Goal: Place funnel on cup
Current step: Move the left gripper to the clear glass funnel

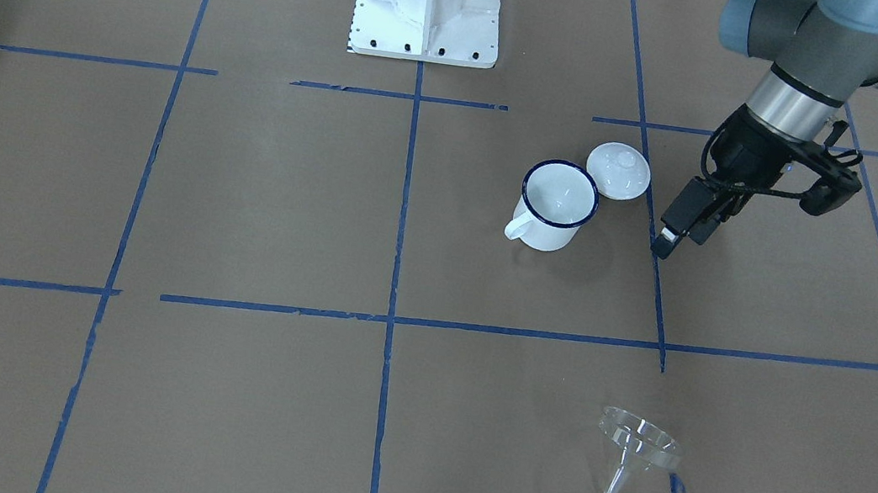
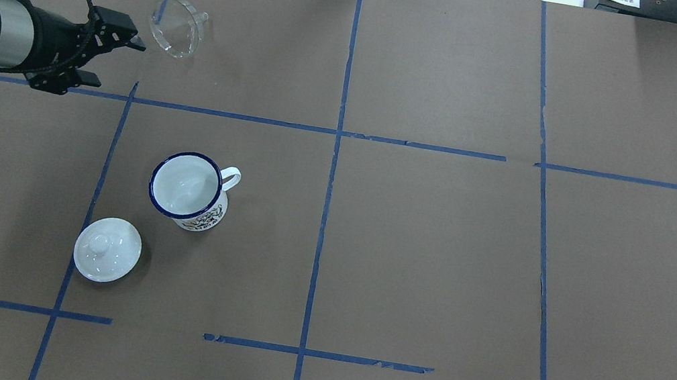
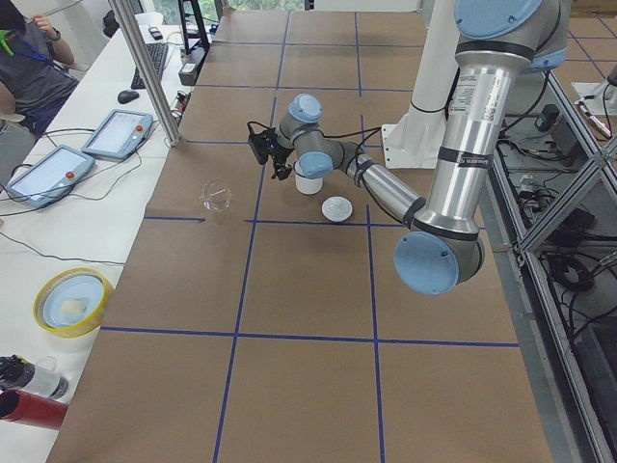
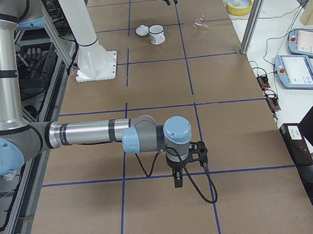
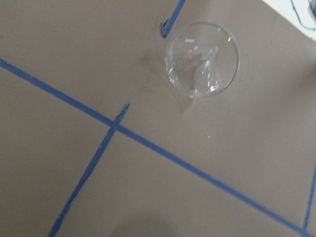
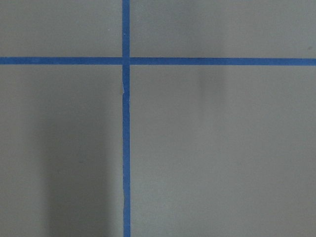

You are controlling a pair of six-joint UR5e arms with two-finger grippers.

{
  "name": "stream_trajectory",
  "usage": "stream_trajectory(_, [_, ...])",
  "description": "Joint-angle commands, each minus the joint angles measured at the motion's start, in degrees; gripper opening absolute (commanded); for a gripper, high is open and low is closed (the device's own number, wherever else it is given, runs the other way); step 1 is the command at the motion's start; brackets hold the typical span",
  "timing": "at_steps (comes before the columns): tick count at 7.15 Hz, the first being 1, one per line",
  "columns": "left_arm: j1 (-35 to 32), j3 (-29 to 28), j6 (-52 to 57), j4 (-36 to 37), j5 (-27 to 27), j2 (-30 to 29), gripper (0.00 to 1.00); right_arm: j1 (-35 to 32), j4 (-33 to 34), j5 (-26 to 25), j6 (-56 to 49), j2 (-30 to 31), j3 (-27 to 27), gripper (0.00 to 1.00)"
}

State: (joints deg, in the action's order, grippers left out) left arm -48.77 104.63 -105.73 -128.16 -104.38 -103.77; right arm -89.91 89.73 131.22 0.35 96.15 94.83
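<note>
We see the funnel (image 2: 174,36) lying on its side, well apart from the cup (image 2: 185,189); the left gripper (image 2: 136,41) hangs above the table (image 2: 435,266), holding nothing; we cannot tell how open it or the right gripper (image 4: 178,181) is.

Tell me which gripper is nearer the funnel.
Left. The left gripper hovers near the funnel, not touching it; the right gripper hangs far off toward the table's opposite end.
</note>
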Motion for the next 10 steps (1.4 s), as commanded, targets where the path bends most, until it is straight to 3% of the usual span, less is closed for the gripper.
stream_trajectory(1, [-0.01,-16.13,-10.52,-12.51,6.61,-8.25,1.00,0.00,0.00,0.00,0.00,0.00,0.00,1.00])
stream_trajectory(2, [-0.10,-22.56,-12.20,-16.46,10.29,-11.69,1.00,0.00,0.00,0.00,0.00,0.00,0.00,1.00])
stream_trajectory(4, [-0.01,-35.13,-13.45,-23.07,12.60,-16.88,1.00,0.00,0.00,0.00,0.00,0.00,0.09,1.00])
stream_trajectory(7, [0.17,-44.48,-13.62,-27.93,12.88,-20.40,1.00,0.00,0.00,0.00,0.00,0.00,0.09,1.00])
stream_trajectory(8, [0.08,-44.51,-13.62,-28.19,13.14,-20.77,0.84,0.00,0.00,0.00,0.00,0.00,0.09,1.00])
stream_trajectory(10, [-0.36,-44.42,-13.62,-29.42,13.14,-20.78,0.00,0.00,0.00,0.00,0.00,0.00,0.00,1.00])
